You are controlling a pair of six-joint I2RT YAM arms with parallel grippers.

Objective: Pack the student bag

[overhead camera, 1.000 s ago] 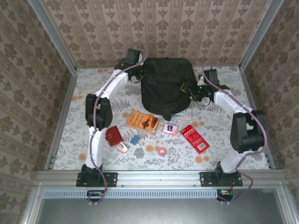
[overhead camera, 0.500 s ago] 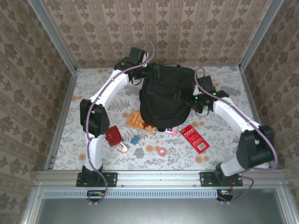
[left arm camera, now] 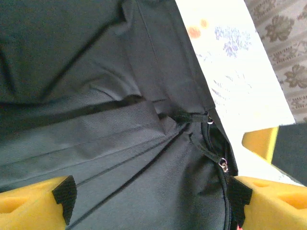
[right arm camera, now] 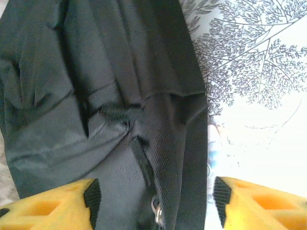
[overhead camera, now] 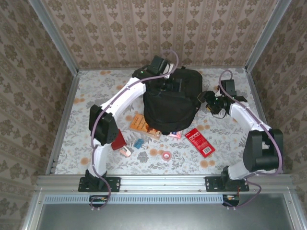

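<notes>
Student bag flanked by bent arms, left pincer and right pincer spread.

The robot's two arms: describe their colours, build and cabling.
Both the left arm and right arm have white tubular links, bulky black joints and black base plates. A mauve cable runs along each. The left end effector and right end effector have blocky yellow fingers with black pads.

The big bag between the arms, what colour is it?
The student bag is plain black, clearest in the top external view.
</notes>
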